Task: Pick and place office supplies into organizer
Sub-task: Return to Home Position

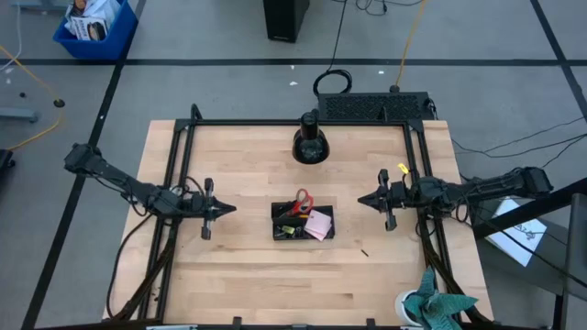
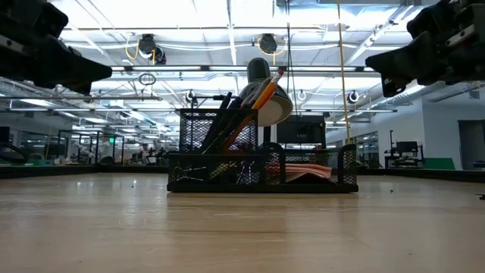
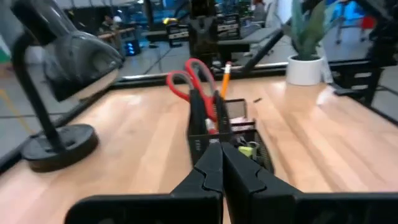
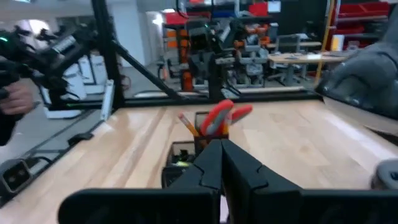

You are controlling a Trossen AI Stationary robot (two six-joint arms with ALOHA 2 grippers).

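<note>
Black wire-mesh organizer [image 2: 261, 163], seemingly metal, on matt pale wood table [image 1: 238, 266].

A pale wooden desk [image 1: 248, 275] is carrying a black mesh organizer [image 2: 345, 171] near its middle. A black lamp [image 1: 310, 147] is standing by the far edge, well apart from it. A tiny dark piece [image 1: 364, 252] is lying near the organizer's right front corner, and a white pot [image 1: 406, 305] is sitting at the near right corner.

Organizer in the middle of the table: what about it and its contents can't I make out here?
The small pieces in the organizer front compartment: too small in high view, mesh-veiled in low view.
The pink sticky-note pad: low view shows only its edge through mesh.
The organizer base: hidden in right wrist view behind the right gripper, fingers shut.
</note>
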